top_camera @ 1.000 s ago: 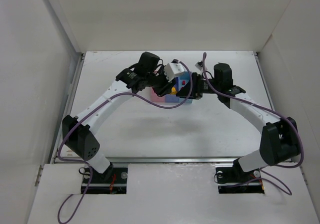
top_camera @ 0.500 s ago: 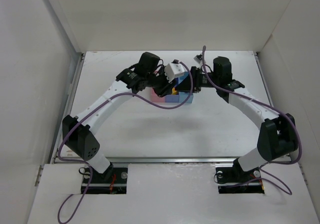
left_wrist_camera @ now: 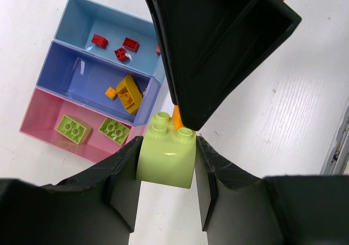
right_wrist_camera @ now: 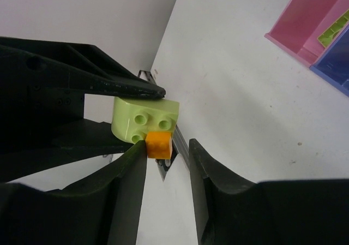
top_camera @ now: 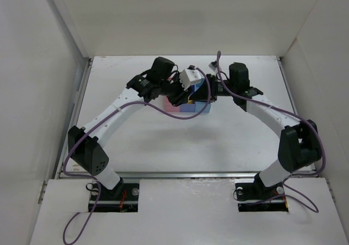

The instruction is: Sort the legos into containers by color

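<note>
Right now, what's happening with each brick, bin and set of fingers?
left fingers, shut on the lime brick.
right fingers, open around the orange brick.
lime brick, held in the air.
orange brick, stuck on the lime brick.
pink bin, holds two lime bricks.
medium blue bin, holds orange bricks.
light blue bin, holds red bricks.

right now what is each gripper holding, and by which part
Left gripper clamps the lime brick by its two side walls. Right gripper straddles the orange brick stuck to it, not gripping yet.
</note>
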Controlling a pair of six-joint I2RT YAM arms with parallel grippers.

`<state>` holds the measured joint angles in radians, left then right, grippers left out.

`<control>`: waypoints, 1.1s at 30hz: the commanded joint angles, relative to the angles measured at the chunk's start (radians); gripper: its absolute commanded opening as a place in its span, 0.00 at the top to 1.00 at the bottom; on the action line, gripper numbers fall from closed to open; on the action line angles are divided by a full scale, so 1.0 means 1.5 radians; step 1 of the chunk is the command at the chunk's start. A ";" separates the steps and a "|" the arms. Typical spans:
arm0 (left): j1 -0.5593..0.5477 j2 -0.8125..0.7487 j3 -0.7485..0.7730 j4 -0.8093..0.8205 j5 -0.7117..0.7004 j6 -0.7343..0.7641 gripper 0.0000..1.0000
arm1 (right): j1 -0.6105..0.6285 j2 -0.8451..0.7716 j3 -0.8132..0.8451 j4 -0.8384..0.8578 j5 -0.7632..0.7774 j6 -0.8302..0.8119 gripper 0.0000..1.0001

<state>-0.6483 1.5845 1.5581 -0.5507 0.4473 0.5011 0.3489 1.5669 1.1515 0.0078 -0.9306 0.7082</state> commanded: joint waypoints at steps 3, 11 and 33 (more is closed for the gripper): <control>-0.004 -0.022 0.019 0.003 0.023 0.000 1.00 | 0.006 0.013 0.041 0.022 -0.003 -0.004 0.62; -0.004 -0.022 0.019 0.009 0.023 -0.006 1.00 | 0.006 0.013 0.047 0.022 -0.017 -0.004 0.67; 0.019 -0.056 -0.090 0.021 -0.110 0.043 1.00 | -0.067 -0.037 -0.031 0.016 0.007 0.004 1.00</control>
<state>-0.6682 1.5600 1.4487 -0.4843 0.3664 0.5346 0.2996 1.5635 1.1114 0.0063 -0.9371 0.7216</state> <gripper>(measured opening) 0.347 0.236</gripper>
